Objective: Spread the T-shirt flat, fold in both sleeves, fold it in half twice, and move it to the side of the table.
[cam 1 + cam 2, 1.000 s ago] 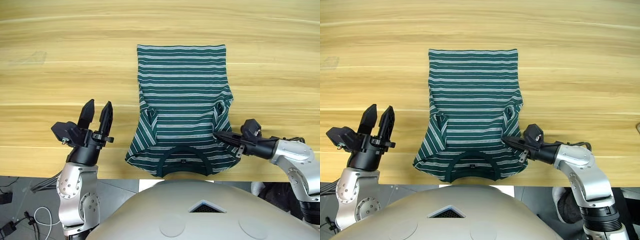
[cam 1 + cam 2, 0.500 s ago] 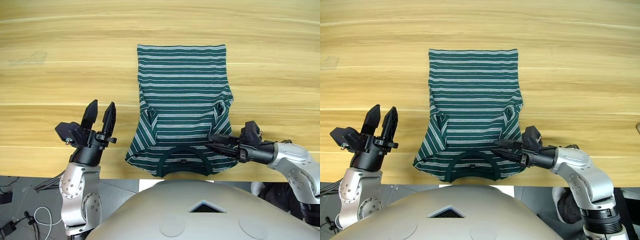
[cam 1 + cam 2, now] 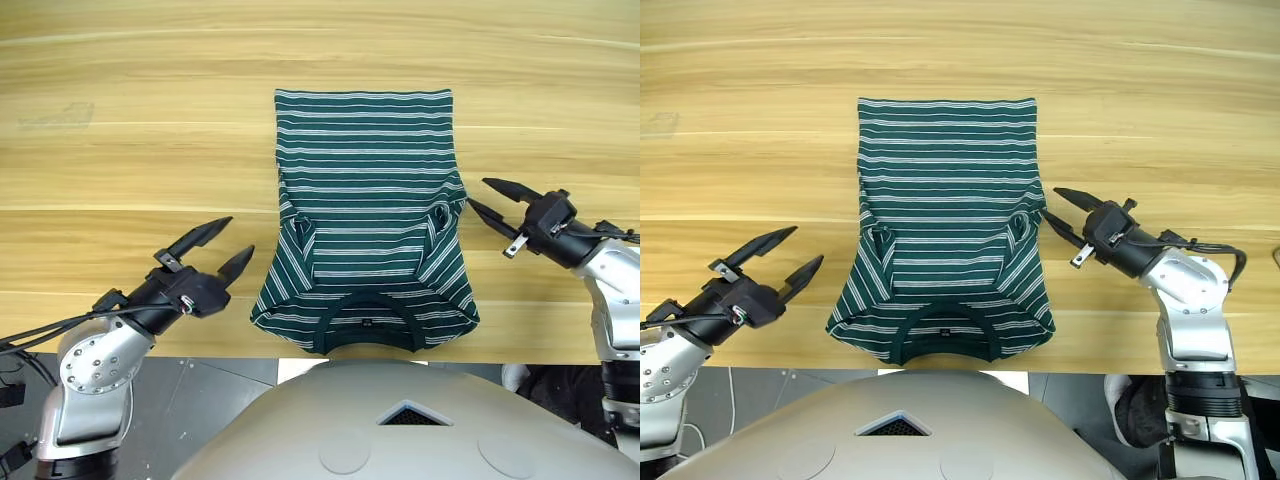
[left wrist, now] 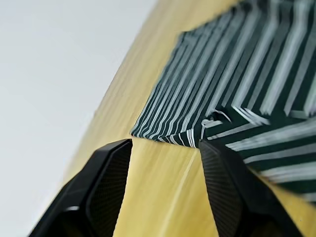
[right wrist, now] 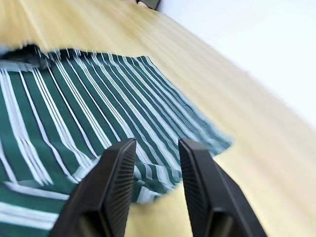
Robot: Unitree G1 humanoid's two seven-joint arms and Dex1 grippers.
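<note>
The striped T-shirt [image 3: 365,215] lay on the wooden table [image 3: 120,150], sleeves already folded in. My left gripper [image 3: 238,236] and right gripper [image 3: 478,192] flanked it, fingers wide and empty, likely to start the halving fold.

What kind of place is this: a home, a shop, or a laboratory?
Probably a robot lab or test room. One T-shirt lies alone on a long wooden table, the left gripper and right gripper stand open on either side of it, and bare cables run off by the left arm.
</note>
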